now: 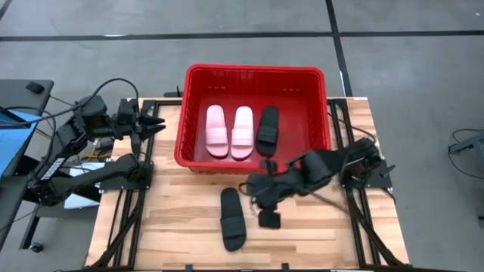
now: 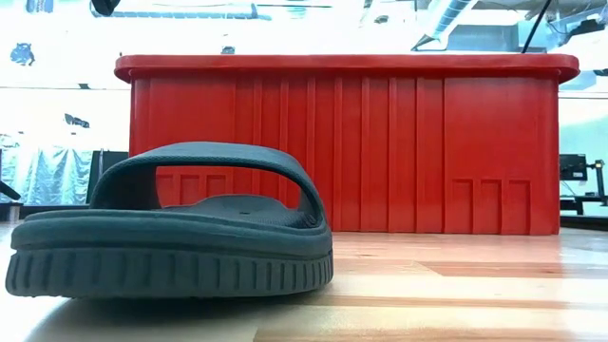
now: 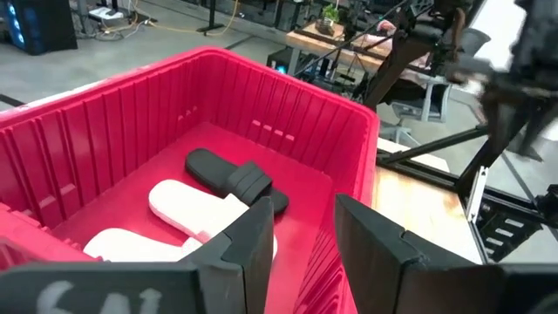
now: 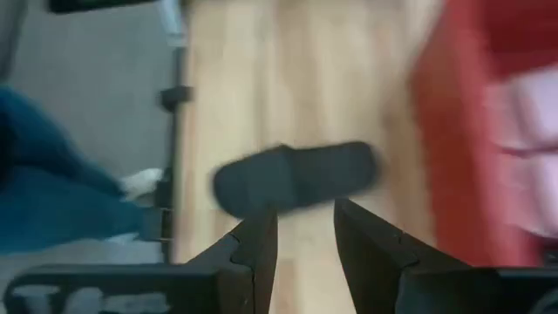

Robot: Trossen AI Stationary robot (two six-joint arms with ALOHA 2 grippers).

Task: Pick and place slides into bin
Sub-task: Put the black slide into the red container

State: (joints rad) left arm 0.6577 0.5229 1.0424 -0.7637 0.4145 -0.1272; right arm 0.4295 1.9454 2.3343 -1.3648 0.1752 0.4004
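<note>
The red bin (image 1: 257, 70) stands at the table's far middle. On its floor lie two pale pink slides (image 1: 217, 131) (image 1: 243, 132) and a black slide (image 1: 267, 130), all sole down. A second black slide (image 1: 233, 219) rests sole down on the wood, near the front edge and in front of the bin; the low view shows it close up (image 2: 171, 233). My right gripper (image 1: 255, 195) hangs open above the table, just to the right of this slide (image 4: 296, 179), with nothing between its fingers. My left gripper (image 1: 157, 125) waits open beside the bin's left wall, pointing into the bin (image 3: 87, 131).
Bare wooden tabletop (image 1: 174, 219) lies on both sides of the loose black slide. Black frame rails (image 1: 121, 219) run along the table's left and right edges. The bin's tall ribbed near wall (image 2: 342, 152) rises just behind the slide.
</note>
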